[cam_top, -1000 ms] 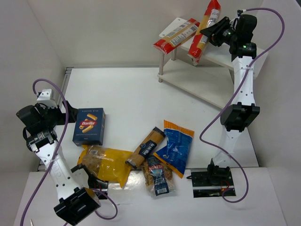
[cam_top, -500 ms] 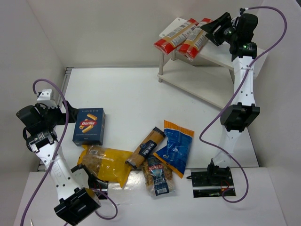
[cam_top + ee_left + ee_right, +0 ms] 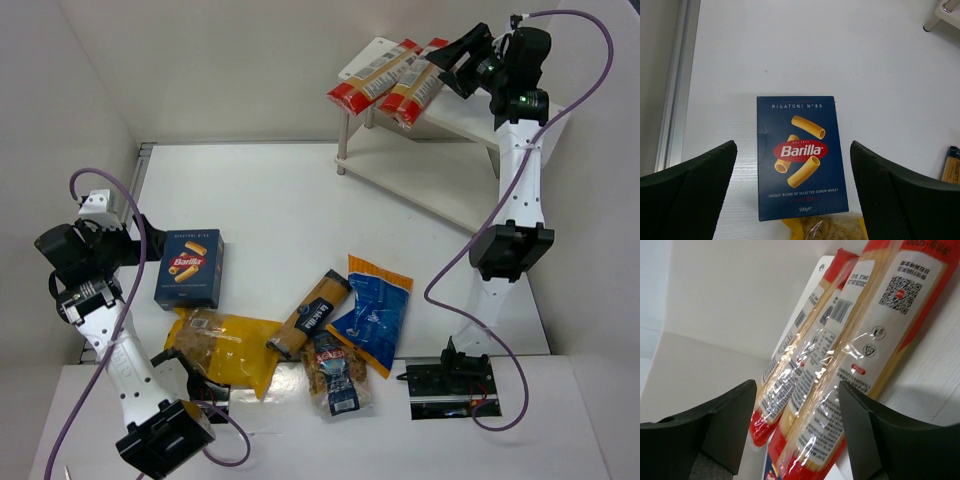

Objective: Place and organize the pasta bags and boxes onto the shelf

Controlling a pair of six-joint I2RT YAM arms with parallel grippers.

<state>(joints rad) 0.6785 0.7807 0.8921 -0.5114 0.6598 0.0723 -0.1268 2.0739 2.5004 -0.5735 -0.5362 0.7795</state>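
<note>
Spaghetti bags (image 3: 412,88), 2 side by side on shelf (image 3: 430,182), right gripper (image 3: 458,55) spread beside them

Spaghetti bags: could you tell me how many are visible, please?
2, both on the shelf's top board: the left spaghetti bag and the right spaghetti bag beside it. None seems hidden.

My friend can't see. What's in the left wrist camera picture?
A dark blue Barilla box lies flat on the white table, label up, seen between the two black fingers of the open left claw. A yellow pasta bag peeks in below it.
</note>
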